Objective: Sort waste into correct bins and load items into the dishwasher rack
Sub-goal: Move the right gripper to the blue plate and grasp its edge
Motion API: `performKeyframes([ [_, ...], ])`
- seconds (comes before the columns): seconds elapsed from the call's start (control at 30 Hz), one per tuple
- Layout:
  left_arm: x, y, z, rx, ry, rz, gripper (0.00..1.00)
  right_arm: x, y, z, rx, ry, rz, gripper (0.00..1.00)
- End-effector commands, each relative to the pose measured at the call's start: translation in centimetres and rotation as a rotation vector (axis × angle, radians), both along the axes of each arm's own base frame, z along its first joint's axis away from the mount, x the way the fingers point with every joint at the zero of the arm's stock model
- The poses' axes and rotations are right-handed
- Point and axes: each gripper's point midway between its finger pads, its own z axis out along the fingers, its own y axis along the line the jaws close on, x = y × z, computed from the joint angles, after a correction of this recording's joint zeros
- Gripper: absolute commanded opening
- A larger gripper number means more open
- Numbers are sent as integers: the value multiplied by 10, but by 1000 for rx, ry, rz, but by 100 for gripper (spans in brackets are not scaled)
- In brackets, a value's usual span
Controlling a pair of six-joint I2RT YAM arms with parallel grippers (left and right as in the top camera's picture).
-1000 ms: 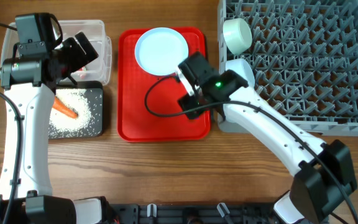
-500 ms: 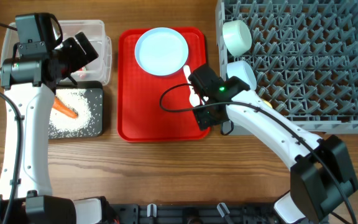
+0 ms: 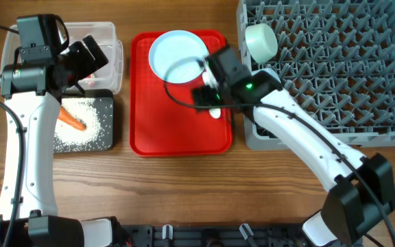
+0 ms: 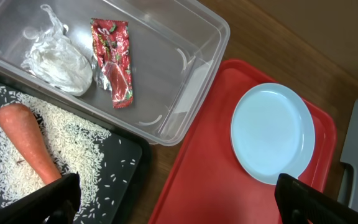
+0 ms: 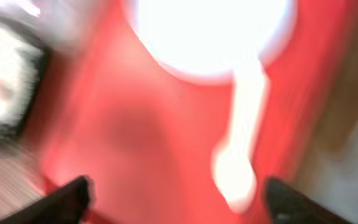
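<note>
Right pincer (image 5: 178, 198) spread wide, empty, above white spoon (image 5: 240, 143) on red tray (image 3: 177, 130); wrist view blurred. Leave the spoon and move up, toward the back. Left pincer (image 4: 188, 198) also spread, empty.

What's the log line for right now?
left pincer open by tub; right pincer open above spoon; spoon, plate on red tray; wrapper, tissue in tub; carrot, rice in black tray

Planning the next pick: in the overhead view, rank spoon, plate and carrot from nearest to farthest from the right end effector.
1. Spoon: beside it, on the red tray.
2. Plate: back of that tray.
3. Carrot: far left, black tray.
</note>
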Motion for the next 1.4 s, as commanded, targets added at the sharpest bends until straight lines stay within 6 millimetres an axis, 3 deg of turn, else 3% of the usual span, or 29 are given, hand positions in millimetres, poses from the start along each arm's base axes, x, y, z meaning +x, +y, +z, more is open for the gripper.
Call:
performKeyframes([
  [0.0,1,4,-1,6,4,12,100,8,53,57,283,-96,157,100],
  [0.03,1,4,-1,7,4,12,100,19,63,74,336,-180,174,100],
  [0.2,1,4,-1,6,4,12,100,47,71,110,387,-387,167,100],
  [0.33,1,4,-1,6,4,12,100,80,45,109,328,-446,-76,100],
  [0.47,1,4,-1,6,4,12,100,92,43,102,277,-415,-100,100],
  [0.6,1,4,-1,6,4,12,100,116,39,73,169,-311,-135,100],
  [0.73,1,4,-1,6,4,12,100,140,20,25,137,-169,-238,100],
  [0.8,1,4,-1,6,4,12,100,144,9,-9,140,-68,-261,100],
  [0.9,1,4,-1,6,4,12,100,140,5,-37,156,36,-237,100],
  [1.03,1,4,-1,6,4,12,100,138,6,-41,199,87,-261,100],
  [1.2,1,4,-1,6,4,12,100,142,17,-44,153,17,-269,98],
  [1.37,1,4,-1,6,4,12,100,145,7,-80,24,-5,-454,86],
])
